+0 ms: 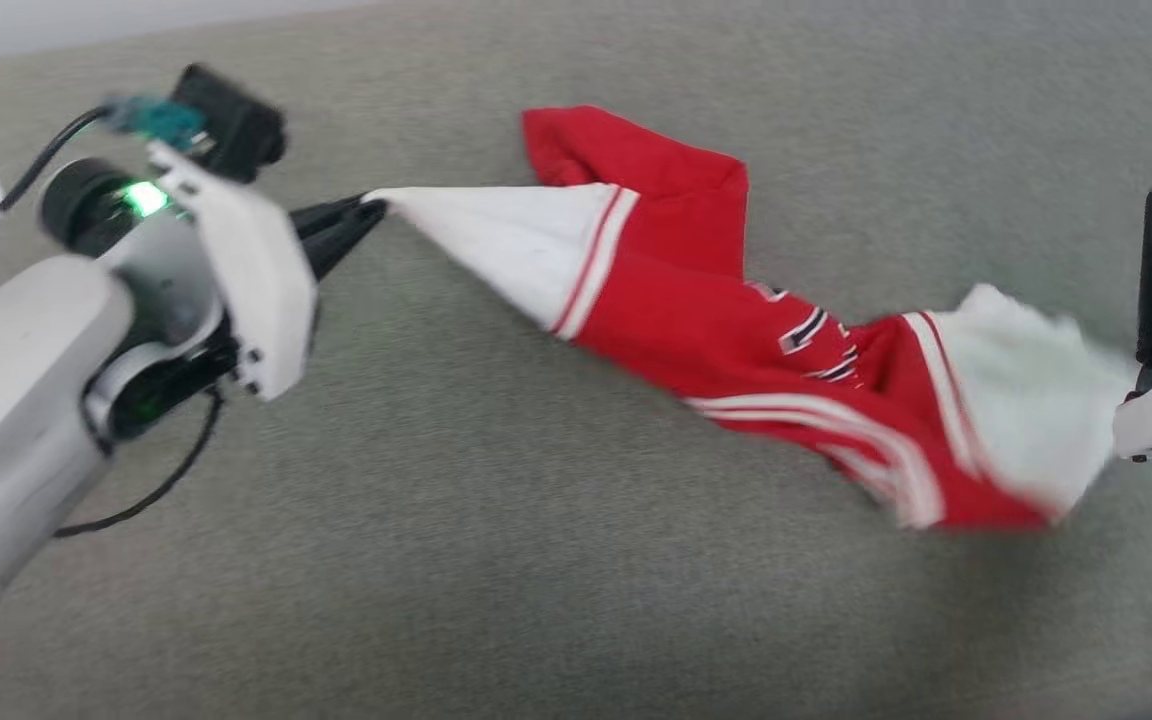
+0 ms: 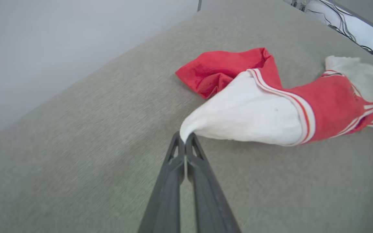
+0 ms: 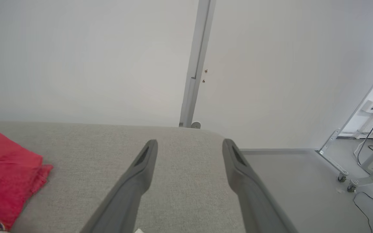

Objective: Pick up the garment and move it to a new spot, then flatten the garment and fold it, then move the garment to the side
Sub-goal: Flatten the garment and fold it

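Observation:
The garment (image 1: 696,300) is a red jersey with white sleeves and white stripe trim, stretched in a crumpled band across the grey-green padded surface (image 1: 496,560). My left gripper (image 1: 371,210) is shut on the tip of its left white sleeve (image 2: 248,113), pulling it into a point; the closed fingers (image 2: 186,152) meet at the cloth in the left wrist view. The other white sleeve (image 1: 1026,400) lies at the right, just beside my right gripper (image 3: 189,144), which stands open with nothing between its fingers. A red part of the garment (image 3: 5,174) shows to its left.
The padded surface ends at a far edge (image 3: 108,124) against a pale wall. To the right lie bare floor, a metal frame on castors (image 3: 345,176) and cables (image 2: 351,29).

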### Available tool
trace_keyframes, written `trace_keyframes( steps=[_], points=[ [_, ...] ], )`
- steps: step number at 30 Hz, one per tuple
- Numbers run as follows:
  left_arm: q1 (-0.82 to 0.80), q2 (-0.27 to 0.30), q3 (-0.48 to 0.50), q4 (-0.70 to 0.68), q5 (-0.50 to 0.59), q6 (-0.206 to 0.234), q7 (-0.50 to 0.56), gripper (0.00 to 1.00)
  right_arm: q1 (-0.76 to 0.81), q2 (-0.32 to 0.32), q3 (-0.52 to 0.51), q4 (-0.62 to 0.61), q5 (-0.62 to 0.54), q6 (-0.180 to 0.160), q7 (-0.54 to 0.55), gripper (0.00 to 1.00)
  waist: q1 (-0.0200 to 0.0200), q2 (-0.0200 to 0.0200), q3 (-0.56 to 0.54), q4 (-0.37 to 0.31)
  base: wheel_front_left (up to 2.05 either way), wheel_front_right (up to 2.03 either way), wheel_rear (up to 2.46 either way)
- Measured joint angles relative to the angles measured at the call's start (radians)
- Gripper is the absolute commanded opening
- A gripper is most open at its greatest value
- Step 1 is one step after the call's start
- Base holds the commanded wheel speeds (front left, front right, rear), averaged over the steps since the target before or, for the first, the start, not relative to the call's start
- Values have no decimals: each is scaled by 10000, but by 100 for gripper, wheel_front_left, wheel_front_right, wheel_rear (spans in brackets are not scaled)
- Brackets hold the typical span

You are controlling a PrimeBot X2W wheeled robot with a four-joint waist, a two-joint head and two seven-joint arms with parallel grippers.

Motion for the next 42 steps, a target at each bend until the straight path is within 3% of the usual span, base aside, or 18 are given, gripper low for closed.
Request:
trace_keyframes(
  steps=[5, 15, 19, 26, 27, 30, 31, 36, 38, 42],
  points=[
    [714, 924, -17, 130, 499, 8, -1143, 0, 7, -138, 173, -186, 10, 0, 295, 100, 0, 0, -239, 581, 0, 0, 0],
    [3164, 2316, -441, 878, 232, 1235, -1779, 0, 260, -249, 322, -428, 56, 0, 642, 100, 0, 0, -385, 1051, 0, 0, 0],
    [3460, 2242, -372, 1413, -88, 1444, -1933, 0, 262, -313, 435, -485, 56, 0, 754, 100, 0, 0, -411, 1140, 0, 0, 0],
    [3582, 1764, -90, 2038, -681, 1231, -2243, 0, 260, -451, 819, -545, 54, 0, 934, 100, 0, 0, -541, 1213, 0, 0, 0],
    [3630, 1705, -59, 2105, -709, 1208, -2349, 10, 264, -470, 884, -543, 54, 0, 951, 100, 0, 0, -574, 1220, 0, 0, 0],
    [3839, 1501, 251, 2259, -1191, 1026, -2796, 84, 321, -566, 1087, -543, 71, 0, 1018, 100, 0, 0, -693, 1258, 0, 0, 0],
    [3904, 1469, 303, 2272, -1254, 1028, -2964, 97, 361, -612, 1141, -545, 86, 0, 1030, 100, 0, 0, -737, 1276, 0, 0, 0],
    [4416, 1507, 742, 2182, -1473, 1325, -4184, 100, 500, -1041, 1636, -616, 230, 0, 1200, 100, 0, 0, -934, 1413, 0, 0, 0],
    [4781, 1475, 1122, 1881, -1530, 1770, -4892, 100, 707, -1509, 2278, -788, 433, 0, 1344, 100, 0, 0, -1020, 1533, 0, 0, 0],
    [5368, 1081, 2420, 986, -1122, 2539, -5168, 100, 981, -2554, 3492, -1133, 796, 0, 1848, 100, 0, 0, -1031, 1657, 0, 0, 0]
  ],
)
